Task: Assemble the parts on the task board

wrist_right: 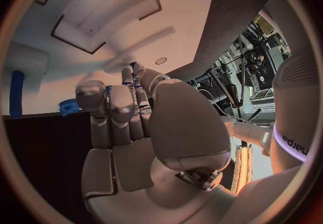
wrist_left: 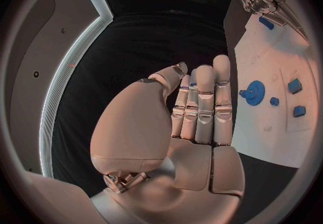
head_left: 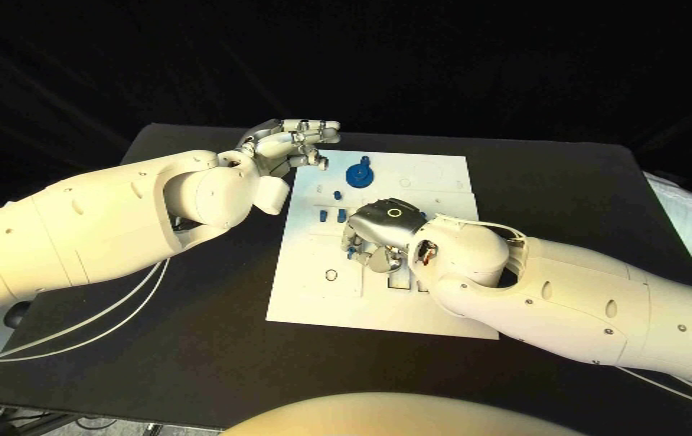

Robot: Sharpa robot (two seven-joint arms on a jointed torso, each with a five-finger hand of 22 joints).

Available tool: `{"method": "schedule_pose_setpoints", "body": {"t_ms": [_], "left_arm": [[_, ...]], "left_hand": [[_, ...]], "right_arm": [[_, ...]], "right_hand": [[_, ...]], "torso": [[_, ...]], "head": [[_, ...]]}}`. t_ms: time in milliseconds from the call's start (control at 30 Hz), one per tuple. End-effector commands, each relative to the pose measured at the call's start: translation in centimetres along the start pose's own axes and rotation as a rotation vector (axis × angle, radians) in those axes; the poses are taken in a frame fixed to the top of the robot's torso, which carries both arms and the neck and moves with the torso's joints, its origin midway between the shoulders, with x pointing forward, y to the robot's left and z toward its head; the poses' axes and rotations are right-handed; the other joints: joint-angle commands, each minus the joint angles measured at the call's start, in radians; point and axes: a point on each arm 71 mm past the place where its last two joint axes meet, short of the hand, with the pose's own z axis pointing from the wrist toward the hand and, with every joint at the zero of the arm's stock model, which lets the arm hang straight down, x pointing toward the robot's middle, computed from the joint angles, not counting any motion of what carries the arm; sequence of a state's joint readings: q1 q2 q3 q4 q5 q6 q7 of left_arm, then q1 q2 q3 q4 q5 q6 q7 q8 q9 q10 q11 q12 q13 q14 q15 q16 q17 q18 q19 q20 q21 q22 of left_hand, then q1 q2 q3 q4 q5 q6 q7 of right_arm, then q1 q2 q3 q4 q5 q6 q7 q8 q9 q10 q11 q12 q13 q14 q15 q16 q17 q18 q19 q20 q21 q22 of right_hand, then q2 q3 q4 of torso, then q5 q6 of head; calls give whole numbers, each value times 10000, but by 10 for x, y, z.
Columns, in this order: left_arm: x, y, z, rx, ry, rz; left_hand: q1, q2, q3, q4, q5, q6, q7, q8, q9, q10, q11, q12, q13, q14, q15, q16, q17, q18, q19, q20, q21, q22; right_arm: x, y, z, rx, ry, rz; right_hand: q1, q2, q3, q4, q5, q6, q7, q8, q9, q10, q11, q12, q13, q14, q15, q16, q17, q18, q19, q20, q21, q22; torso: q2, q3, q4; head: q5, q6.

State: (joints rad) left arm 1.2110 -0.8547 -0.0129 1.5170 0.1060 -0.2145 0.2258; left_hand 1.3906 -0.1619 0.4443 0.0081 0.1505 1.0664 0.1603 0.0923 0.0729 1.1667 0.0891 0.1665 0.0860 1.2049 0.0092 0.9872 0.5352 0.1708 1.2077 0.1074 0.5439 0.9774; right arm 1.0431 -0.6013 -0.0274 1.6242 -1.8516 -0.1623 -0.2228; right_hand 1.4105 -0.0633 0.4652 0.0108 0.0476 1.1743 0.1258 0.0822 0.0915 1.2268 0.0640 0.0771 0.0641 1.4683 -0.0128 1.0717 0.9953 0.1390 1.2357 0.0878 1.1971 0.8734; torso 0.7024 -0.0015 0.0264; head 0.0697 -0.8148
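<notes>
I see the board mid-worktop with a gear and small parts on it, most work seemingly left; my right hand presses down there, grasp unclear; my left hand hovers empty, fingers straight.

The white task board lies flat on the black worktop. A blue gear sits near its far edge, with small blue blocks just nearer, toward its left side.
</notes>
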Motion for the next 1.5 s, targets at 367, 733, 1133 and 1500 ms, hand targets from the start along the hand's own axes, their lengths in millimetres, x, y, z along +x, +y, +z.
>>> {"method": "schedule_pose_setpoints", "body": {"t_ms": [367, 733, 1133, 1500], "left_arm": [[3, 0, 1, -54, 321, -5], [4, 0, 1, -72, 350, 16], [5, 0, 1, -80, 368, 14], [5, 1, 2, -82, 406, 5]], "left_hand": [[16, 84, -26, -59, 20, 62, 7, 61, -20, -116, 30, 43, 0, -88, -13, -55, -28, 121, -78, 1, -36, -29], [10, 85, -35, -59, 7, 58, 8, 60, -22, -137, 34, 40, -4, -90, -8, -57, -37, 119, -67, 4, -36, -33], [0, 85, -48, -58, -7, 56, 10, 61, -23, -161, 41, 39, -9, -106, -2, -68, -52, 117, -65, 8, -44, -41], [-7, 84, -60, -59, -19, 50, 11, 60, -25, -182, 45, 39, -13, -121, 4, -79, -66, 115, -67, 11, -54, -49]], "right_arm": [[4, -1, -4, 216, -210, -107], [10, -1, -1, 358, 474, -116], [-1, -2, -5, 405, -963, 327], [-29, -24, -46, 877, -1892, 1204]], "right_hand": [[-113, 58, 96, -50, 45, 91, -28, 62, 38, 115, -22, -40, 18, 205, -71, 104, 51, -65, 28, 5, 73, 70], [-824, -495, -266, 176, 46, -733, 267, -224, -147, -870, 278, -165, -30, 54, 161, -235, -368, 30, -407, 143, -347, -635], [-758, -591, -1257, 173, 96, -1641, 387, -96, -197, -1848, 415, 190, 37, -194, 289, -823, -1137, 201, -825, 300, -933, -1455], [-595, -485, -1182, 116, 166, -1201, 308, -34, -166, -1417, 329, 496, 11, -84, 204, -709, -1078, 138, -540, 246, -734, -1146]], "torso": [[-5, 2, -4], [-6, -11, -2], [-2, 16, -2], [-10, 8, -17]], "head": [[30, 1], [5, 28], [-67, 81], [-293, 177]]}}
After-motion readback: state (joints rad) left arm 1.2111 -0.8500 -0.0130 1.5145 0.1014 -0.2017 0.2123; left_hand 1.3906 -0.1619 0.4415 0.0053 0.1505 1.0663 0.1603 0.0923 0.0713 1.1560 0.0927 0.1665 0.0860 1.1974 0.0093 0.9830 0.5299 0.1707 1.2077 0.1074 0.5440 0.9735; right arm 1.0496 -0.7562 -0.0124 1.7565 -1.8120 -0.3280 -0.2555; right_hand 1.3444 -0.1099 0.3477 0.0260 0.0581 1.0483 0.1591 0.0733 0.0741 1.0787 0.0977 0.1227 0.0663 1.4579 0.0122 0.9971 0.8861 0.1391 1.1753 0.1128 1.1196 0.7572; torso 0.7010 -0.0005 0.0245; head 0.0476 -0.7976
